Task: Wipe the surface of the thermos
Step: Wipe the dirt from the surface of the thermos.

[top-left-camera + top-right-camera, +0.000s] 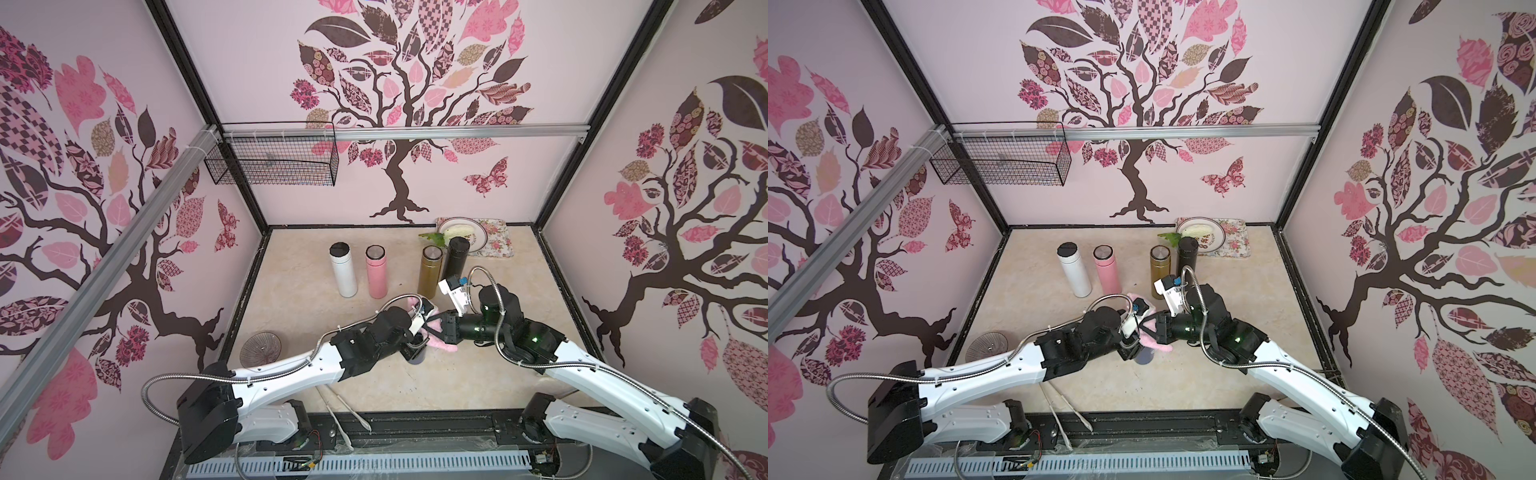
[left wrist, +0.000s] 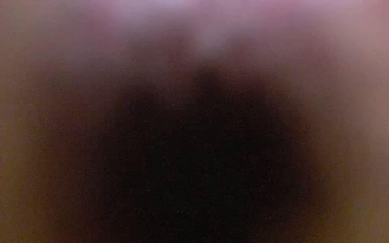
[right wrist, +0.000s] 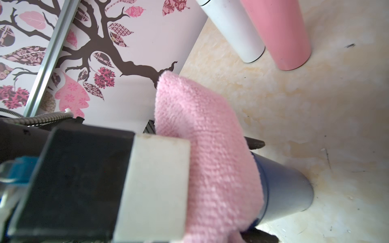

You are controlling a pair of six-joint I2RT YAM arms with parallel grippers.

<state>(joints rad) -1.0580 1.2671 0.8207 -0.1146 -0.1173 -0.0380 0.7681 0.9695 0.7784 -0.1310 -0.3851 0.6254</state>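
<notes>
The blue-grey thermos [image 3: 284, 189] is standing on the tabletop [image 3: 315, 105], nearer the near edge than the far one and about midway between the left and right edges. The right wrist view is showing its look best: a smooth matt body, deeper blue beside the cloth and paling to grey toward the base. The pink cloth [image 3: 210, 147], a fluffy terry weave, is draping over the upper part and hiding it. Two dark fingertips [image 3: 255, 144] are flanking the body just below the cloth.

In both top views only the thermos's lower end is peeping out beneath the arms. There the left pincer [image 1: 413, 351] is clamping the thermos, and the right pincer [image 1: 435, 329] is pinching the cloth shut against it. The left wrist view is giving only a dark brown-purple blur.

Toward the far edge a white flask [image 1: 344, 270], pink flask [image 1: 376, 272], gold flask [image 1: 429, 272] and black flask [image 1: 455, 257] are standing upright in a row, well apart from the thermos.
</notes>
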